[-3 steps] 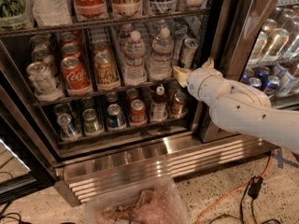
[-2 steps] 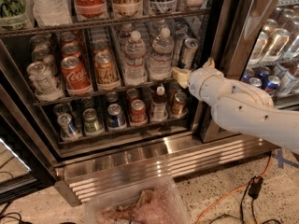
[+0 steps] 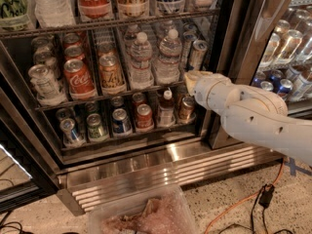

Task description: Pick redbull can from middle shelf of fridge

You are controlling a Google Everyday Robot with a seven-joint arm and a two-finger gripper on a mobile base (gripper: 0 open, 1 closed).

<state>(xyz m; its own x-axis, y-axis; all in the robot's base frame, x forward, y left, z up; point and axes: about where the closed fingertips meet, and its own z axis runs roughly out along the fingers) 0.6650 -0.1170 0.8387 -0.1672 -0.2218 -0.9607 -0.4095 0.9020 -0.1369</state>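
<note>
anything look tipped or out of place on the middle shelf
The redbull can at the right end of the middle shelf seems to lean slightly, unlike the upright water bottles. The gripper sits just below it. Nothing looks spilled.

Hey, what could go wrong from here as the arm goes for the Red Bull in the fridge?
1. The gripper sits low, at the front edge of the middle shelf and just below the redbull can; it might snag the rack.
2. A water bottle stands close beside the can and could get knocked.
3. The can looks tilted, so a nudge might topple it.
</note>
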